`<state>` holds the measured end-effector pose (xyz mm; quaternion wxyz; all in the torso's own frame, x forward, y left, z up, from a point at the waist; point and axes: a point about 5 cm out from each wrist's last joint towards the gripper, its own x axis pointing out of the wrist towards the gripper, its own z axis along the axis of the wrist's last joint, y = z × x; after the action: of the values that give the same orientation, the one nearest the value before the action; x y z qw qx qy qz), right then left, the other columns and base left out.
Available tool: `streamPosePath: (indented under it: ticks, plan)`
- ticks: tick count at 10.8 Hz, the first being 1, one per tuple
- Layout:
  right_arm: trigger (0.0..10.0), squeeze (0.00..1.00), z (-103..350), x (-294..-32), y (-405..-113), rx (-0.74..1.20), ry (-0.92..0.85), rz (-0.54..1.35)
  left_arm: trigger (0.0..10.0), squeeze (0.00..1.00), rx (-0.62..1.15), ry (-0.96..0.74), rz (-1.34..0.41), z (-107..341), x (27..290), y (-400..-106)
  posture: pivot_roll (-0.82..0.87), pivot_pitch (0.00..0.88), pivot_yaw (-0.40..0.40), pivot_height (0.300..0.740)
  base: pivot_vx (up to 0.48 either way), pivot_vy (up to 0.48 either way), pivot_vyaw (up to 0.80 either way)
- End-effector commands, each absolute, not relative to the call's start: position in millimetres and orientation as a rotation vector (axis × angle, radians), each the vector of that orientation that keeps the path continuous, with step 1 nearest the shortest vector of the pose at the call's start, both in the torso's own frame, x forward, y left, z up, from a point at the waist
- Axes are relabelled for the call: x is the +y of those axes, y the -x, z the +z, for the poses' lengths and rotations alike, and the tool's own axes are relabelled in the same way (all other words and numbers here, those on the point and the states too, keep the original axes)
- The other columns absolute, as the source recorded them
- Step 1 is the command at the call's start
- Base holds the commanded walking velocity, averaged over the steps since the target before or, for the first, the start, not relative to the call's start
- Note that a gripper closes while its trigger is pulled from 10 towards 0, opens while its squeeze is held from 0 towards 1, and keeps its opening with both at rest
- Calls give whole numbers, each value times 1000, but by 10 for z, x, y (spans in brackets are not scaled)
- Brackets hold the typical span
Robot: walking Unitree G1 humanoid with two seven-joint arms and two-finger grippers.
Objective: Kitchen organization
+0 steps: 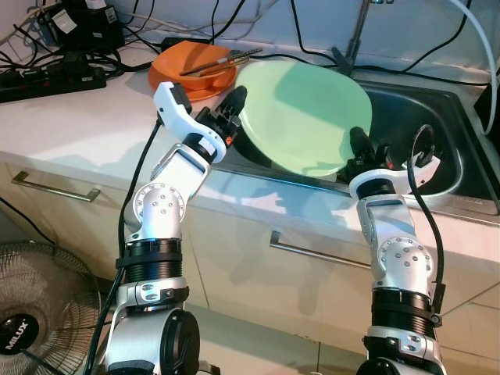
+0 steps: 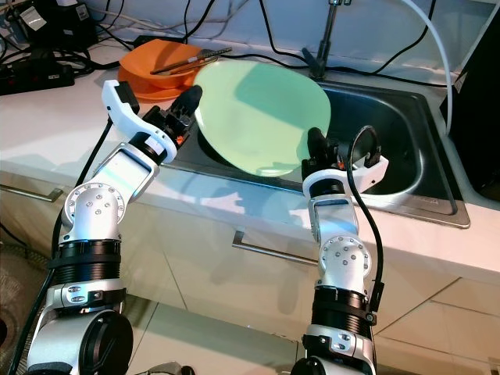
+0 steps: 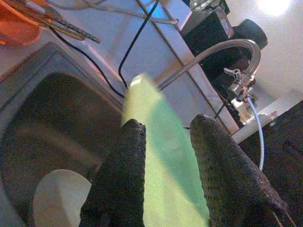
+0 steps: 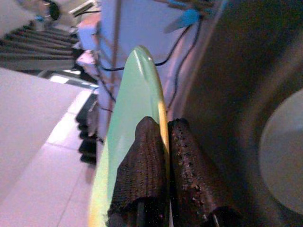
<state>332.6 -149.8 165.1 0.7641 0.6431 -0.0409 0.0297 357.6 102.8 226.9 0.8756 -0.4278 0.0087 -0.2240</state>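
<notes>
You have one large green plate [image 1: 306, 117] held tilted on edge over the steel sink [image 1: 437, 129], with both arms on it. Your right gripper [image 4: 165, 137] has its two fingers pinched tight on the plate's rim at the edge nearest the sink's front lip; the rim sits between the pads with no gap. Your left gripper [image 3: 165, 156] is at the plate's opposite edge, beside the sink's left wall; its two fingers stand apart on either side of the rim, and you cannot tell from here whether they press on it.

Down in the sink bowl lies one pale round dish [image 3: 59, 198], below the green plate. On the counter just left of the sink sits one orange bowl [image 1: 187, 64] with chopsticks [image 1: 223, 61] laid across it. One curved tap [image 3: 222, 52] rises behind the sink. Under the counter's front edge run two drawer handles [image 1: 55, 187], and one floor fan [image 1: 35, 312] stands well left of the sink.
</notes>
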Motion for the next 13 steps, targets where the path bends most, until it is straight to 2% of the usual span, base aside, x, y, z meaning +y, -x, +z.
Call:
streamPosePath:
  ticks: [1, 2, 3, 5, 7, 8, 9, 10, 13]
  plan:
    - [0, 0, 1843, -1422, -3396, -154, -1483, 91, 10000, 1000, 15, 886, -492, 2307, 1007, -3569, -70, 3, 42, 740, 0, 0, 0]
    - [0, 0, 1876, -1484, -3419, -184, -1502, 75, 10000, 1000, 27, 872, -483, 2280, 1016, -3570, -69, 2, 41, 740, 0, 0, 0]
    - [0, 0, 1908, -1523, -3433, -206, -1508, 70, 10000, 0, 31, 863, -480, 2266, 1022, -3570, -69, 4, 39, 740, 0, 0, 0]
    - [0, 0, 1941, -1610, -3477, -241, -1528, 28, 10000, 0, 40, 846, -480, 2240, 1017, -3559, -68, 3, 38, 740, 0, 0, 0]
    - [0, 0, 1984, -1673, -3533, -268, -1456, -10, 10000, 0, 16, 652, -471, 2246, 1019, -3536, -66, 4, 37, 740, 0, 0, 0]
    - [10000, 0, 1988, -1733, -3635, -242, -1291, -86, 10000, 0, 5, 200, -547, 2233, 909, -3450, -62, 5, 29, 740, 0, 0, 0]
    - [10000, 0, 1986, -1761, -3716, -217, -1169, -131, 10000, 0, 13, -48, -668, 2151, 778, -3327, -53, 9, 21, 740, 0, 0, 0]
    - [10000, 0, 2032, -1744, -3793, -204, -1030, -143, 10000, 0, 35, -89, -733, 2106, 716, -3235, -53, 9, 21, 740, 0, 0, 0]
    - [10000, 0, 2136, -1636, -3997, -177, -707, -104, 10000, 0, 33, -152, -757, 2060, 715, -3167, -38, 11, 1, 740, 0, 0, 0]
